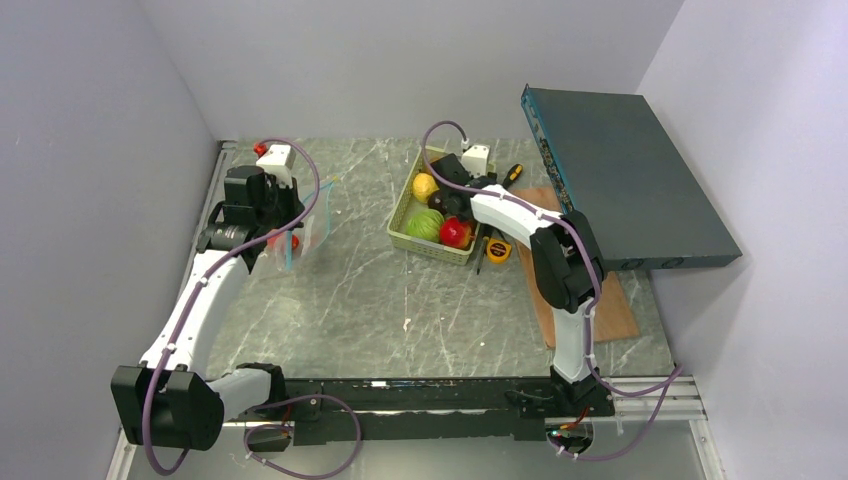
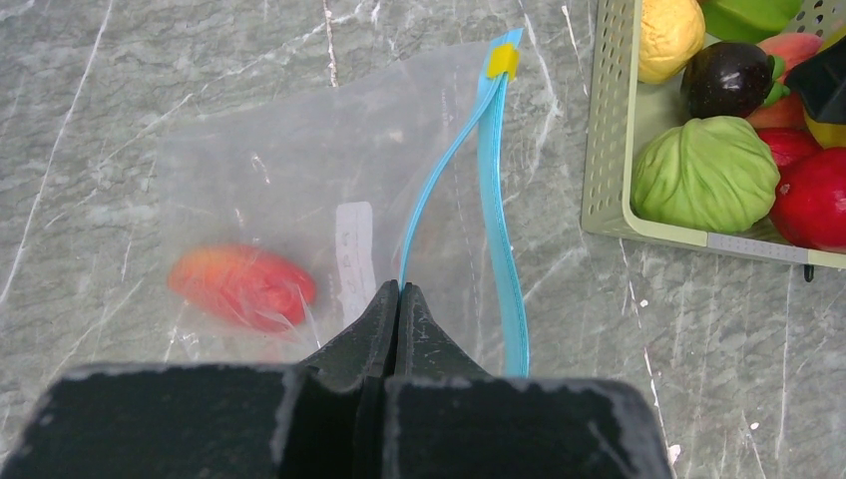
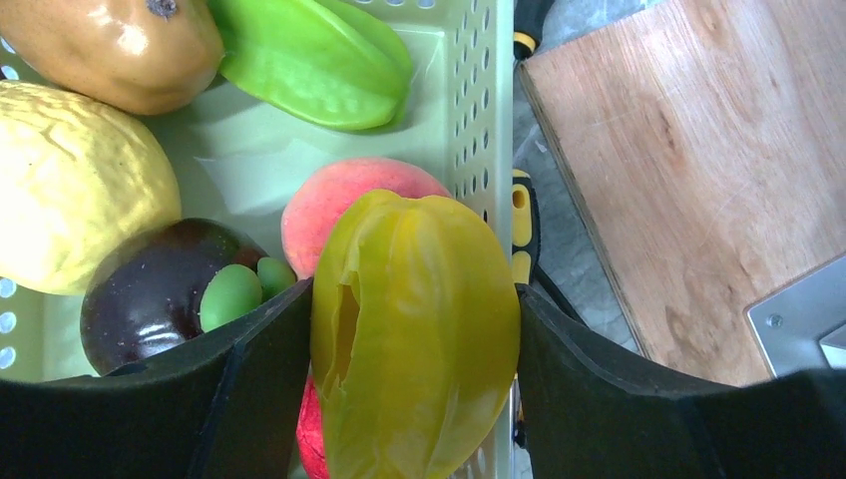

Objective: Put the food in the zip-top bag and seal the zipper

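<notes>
The clear zip-top bag (image 2: 299,180) lies on the marble table at the left, its light blue zipper (image 2: 494,200) gaping open. A red piece of food (image 2: 242,287) rests inside it. My left gripper (image 2: 399,291) is shut on the near lip of the bag's mouth. In the pale green basket (image 3: 479,120) lie more food pieces: a lemon (image 3: 70,190), a peach (image 3: 339,200), a green star fruit (image 3: 309,60) and a dark mangosteen (image 3: 150,299). My right gripper (image 3: 414,309) is in the basket, both fingers pressed against a yellow star fruit (image 3: 419,279).
A wooden board (image 3: 698,150) lies right of the basket, and a large dark teal box (image 1: 630,180) leans over it. A yellow tape measure (image 1: 497,250) and screwdrivers (image 1: 512,175) lie beside the basket. Grey walls close in on three sides.
</notes>
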